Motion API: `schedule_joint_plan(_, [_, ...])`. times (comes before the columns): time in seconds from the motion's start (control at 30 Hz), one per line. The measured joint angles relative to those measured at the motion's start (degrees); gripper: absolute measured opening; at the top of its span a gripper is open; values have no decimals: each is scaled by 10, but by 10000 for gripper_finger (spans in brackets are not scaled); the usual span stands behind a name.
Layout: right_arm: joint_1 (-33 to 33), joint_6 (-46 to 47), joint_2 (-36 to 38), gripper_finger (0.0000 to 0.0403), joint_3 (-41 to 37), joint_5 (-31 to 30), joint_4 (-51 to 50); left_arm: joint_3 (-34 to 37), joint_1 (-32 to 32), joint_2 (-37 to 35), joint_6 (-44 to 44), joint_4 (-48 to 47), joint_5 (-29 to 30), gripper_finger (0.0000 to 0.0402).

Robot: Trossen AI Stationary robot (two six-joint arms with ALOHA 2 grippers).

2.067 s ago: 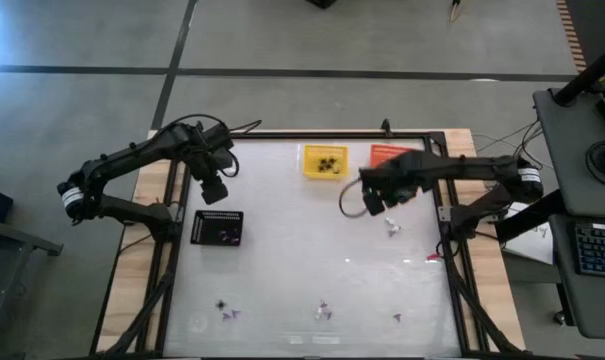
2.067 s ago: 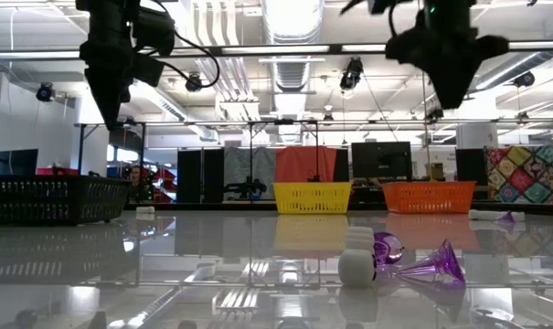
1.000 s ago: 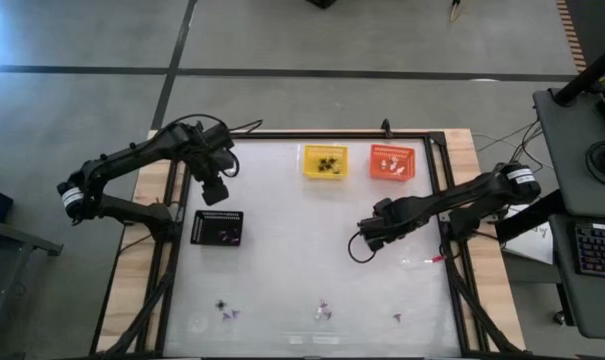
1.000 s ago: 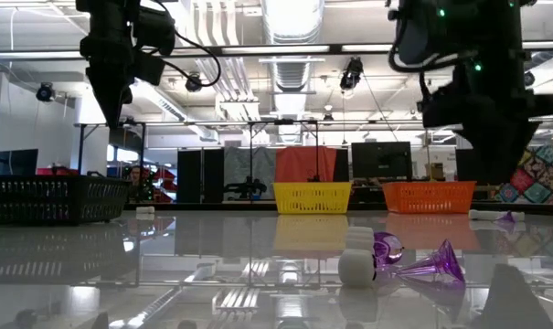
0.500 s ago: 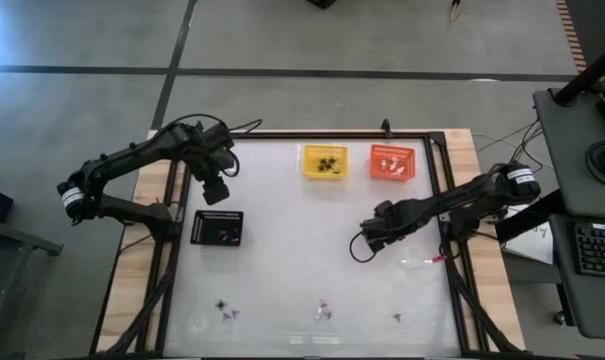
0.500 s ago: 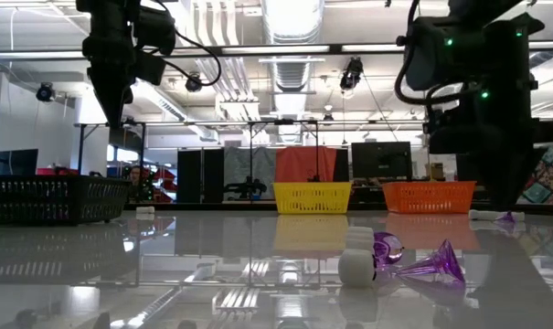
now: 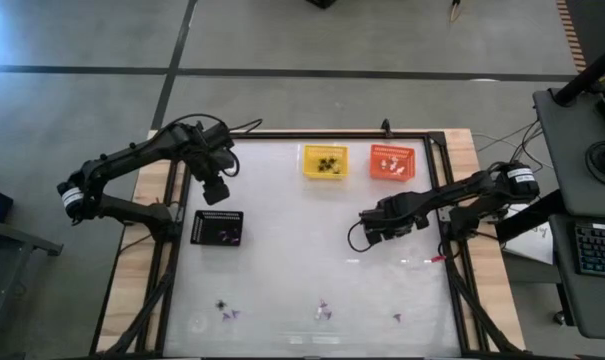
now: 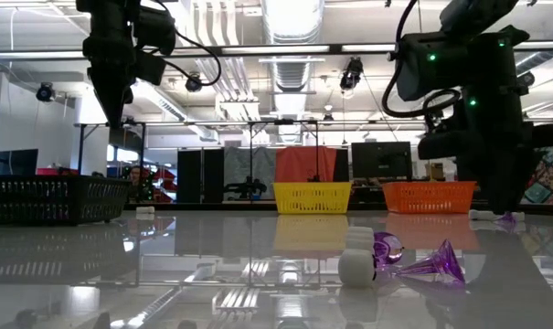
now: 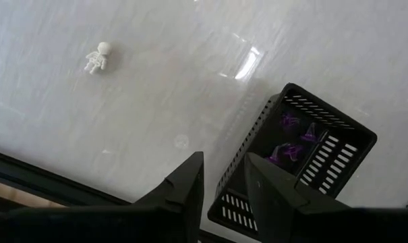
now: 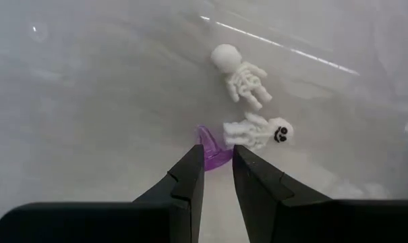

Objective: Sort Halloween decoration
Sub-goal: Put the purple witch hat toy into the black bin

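Near the counter's right edge, your right tool has dropped from the baskets to hover, fingers narrowly parted and empty, over a purple trinket beside two white skeletons, poised for the next pick.

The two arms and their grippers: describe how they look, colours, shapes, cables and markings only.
Both arms are dark, jointed tubes with a pale band near each base. The left gripper is a boxy black block; its two fingers are flat, matte black wedges. The right gripper looks the same, with a black cable looping beside it. In the low view, green lights glow on the right arm's housing.
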State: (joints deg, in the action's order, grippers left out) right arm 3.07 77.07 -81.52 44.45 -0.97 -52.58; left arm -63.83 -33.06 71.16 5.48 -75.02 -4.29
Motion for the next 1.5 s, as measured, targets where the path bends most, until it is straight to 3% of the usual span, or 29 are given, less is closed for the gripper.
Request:
schedule_joint_plan(0.53, [0,111,0,75,0,25,-10,0,0,0,0,5,0,91])
schedule_joint_plan(0.73, [0,109,-11,72,-13,25,-6,0,0,0,0,10,0,91])
schedule_joint_plan(1.13, [0,53,-45,13,-24,29,1,0,0,0,0,15,0,91])
schedule_joint_plan(1.5, [0,52,4,9,-8,34,9,0,0,0,0,15,0,91])
